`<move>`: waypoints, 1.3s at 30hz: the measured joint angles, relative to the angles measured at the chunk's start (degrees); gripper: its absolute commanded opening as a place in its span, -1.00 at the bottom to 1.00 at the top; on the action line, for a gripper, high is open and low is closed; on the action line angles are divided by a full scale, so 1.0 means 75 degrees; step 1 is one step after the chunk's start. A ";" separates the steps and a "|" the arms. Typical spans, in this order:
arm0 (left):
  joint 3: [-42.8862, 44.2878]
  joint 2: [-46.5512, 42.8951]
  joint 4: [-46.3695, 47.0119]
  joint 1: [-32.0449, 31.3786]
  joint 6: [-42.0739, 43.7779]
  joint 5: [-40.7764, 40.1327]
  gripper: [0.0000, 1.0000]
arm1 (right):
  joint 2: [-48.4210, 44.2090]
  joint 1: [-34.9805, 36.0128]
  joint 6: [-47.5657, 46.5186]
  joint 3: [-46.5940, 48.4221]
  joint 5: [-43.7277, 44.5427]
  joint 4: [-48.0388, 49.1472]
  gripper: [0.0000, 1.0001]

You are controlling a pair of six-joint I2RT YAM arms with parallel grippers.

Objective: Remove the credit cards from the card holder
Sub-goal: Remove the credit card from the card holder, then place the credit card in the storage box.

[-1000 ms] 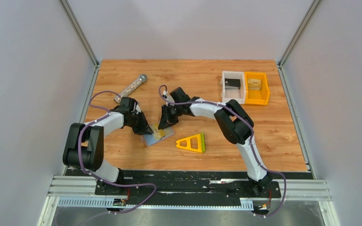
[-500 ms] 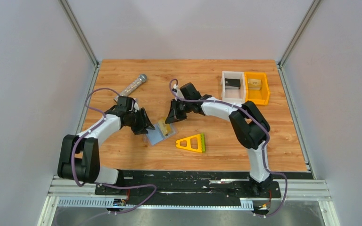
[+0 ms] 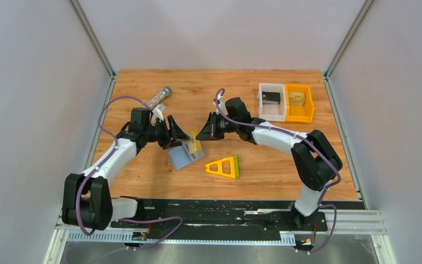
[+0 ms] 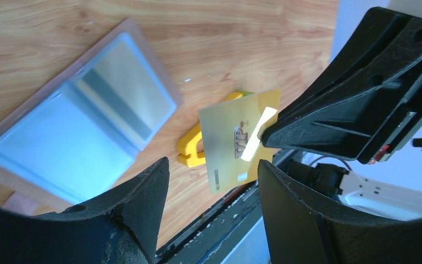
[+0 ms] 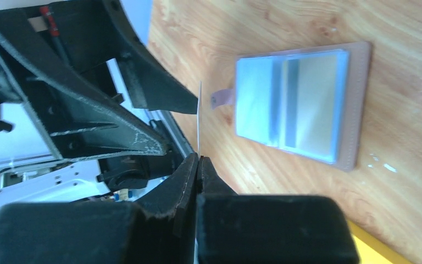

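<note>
Top view with two wrist views. The holder (image 3: 184, 158) lies open and flat on the table (image 3: 336, 134), near its middle, touching neither arm. The right gripper (image 3: 199, 136), at 1 o'clock from the holder, is clenched on one edge of a gold card (image 4: 236, 142). The card is lifted off the table. The right wrist view shows it edge-on, as a thin pale line running out from the pinched fingertips. The left gripper (image 3: 179, 133), at 11 o'clock from the holder, faces the right one with its jaws spread and nothing between them. In the left wrist view the card hangs beyond that gap, apart from both left fingers. One holder pocket shows a pale tan face; whether it holds a card cannot be told. A yellow triangle (image 3: 223, 166) lies at 4 o'clock, just beside the holder. A white bin (image 3: 271, 109) and an orange bin (image 3: 300, 113) stand together at 2 o'clock, well apart.
</note>
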 measured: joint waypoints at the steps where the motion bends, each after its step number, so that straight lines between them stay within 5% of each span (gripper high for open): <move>1: -0.0015 -0.0047 0.0137 0.0000 -0.0058 0.0131 0.37 | -0.0122 0.0000 0.0143 -0.0125 -0.0050 0.0213 -1.00; 5: -0.0149 -0.0119 0.0702 0.0000 -0.0344 0.0577 0.34 | -0.0536 0.0000 0.0734 -0.0667 -0.0312 0.1195 -1.00; 11: -0.0583 -0.0119 0.1795 0.0003 -0.0970 0.1239 -0.02 | -0.0766 0.0003 0.1218 -0.1078 -0.0551 0.1926 -1.00; 20: -0.0959 -0.0192 0.3092 0.0052 -0.1784 0.1935 -0.99 | -0.0769 -0.0070 0.1274 -0.1437 -0.0845 0.2317 -0.74; 29: -0.0959 -0.0181 0.3509 0.0009 -0.1839 0.2535 -1.00 | -0.1233 -0.0195 -0.0023 -0.1311 -0.1431 0.1081 -0.21; 39: -0.0580 -0.0096 0.2812 -0.0551 -0.1116 0.3051 -1.00 | -0.1352 -0.0953 -0.2092 -0.0268 -0.2448 -0.1070 -0.18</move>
